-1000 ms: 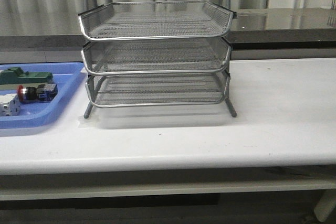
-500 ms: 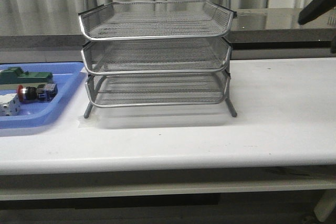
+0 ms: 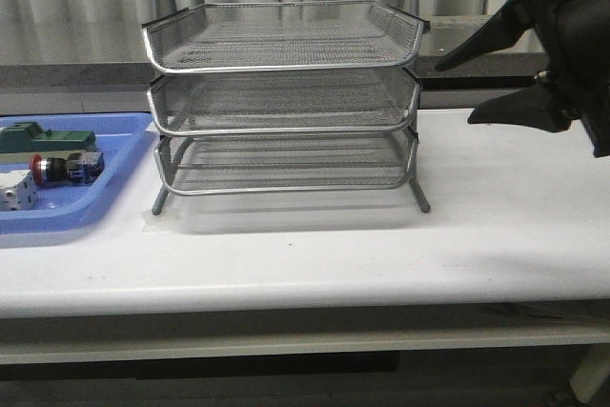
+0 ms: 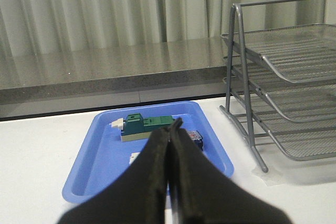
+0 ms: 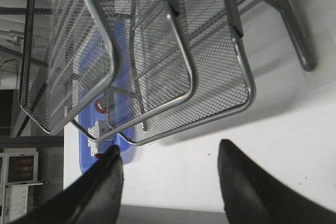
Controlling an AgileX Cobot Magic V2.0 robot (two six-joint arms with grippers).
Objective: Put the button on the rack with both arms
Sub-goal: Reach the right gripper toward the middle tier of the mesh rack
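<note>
The button (image 3: 62, 168), with a red head and a blue-black rear block, lies in the blue tray (image 3: 67, 214) left of the rack (image 3: 286, 102). The rack is a three-tier silver mesh tray. My right gripper (image 3: 455, 92) is open and empty, in the air just right of the rack's upper tiers. In the right wrist view its open fingers (image 5: 169, 148) face the rack (image 5: 173, 61), and the button's red head (image 5: 99, 106) shows through the mesh. In the left wrist view my left gripper (image 4: 176, 124) is shut and empty above the tray (image 4: 100, 156). It hides most of the button (image 4: 196, 138).
A green block (image 3: 43, 138) and a white cube-like part (image 3: 14, 193) lie in the blue tray with the button. The green block (image 4: 144, 125) also shows in the left wrist view. A grey counter and curtains run behind the white table (image 3: 496, 226).
My right arm has come into the front view from the upper right and moved left toward the rack, fingers open. The rack and the tray have not moved.
</note>
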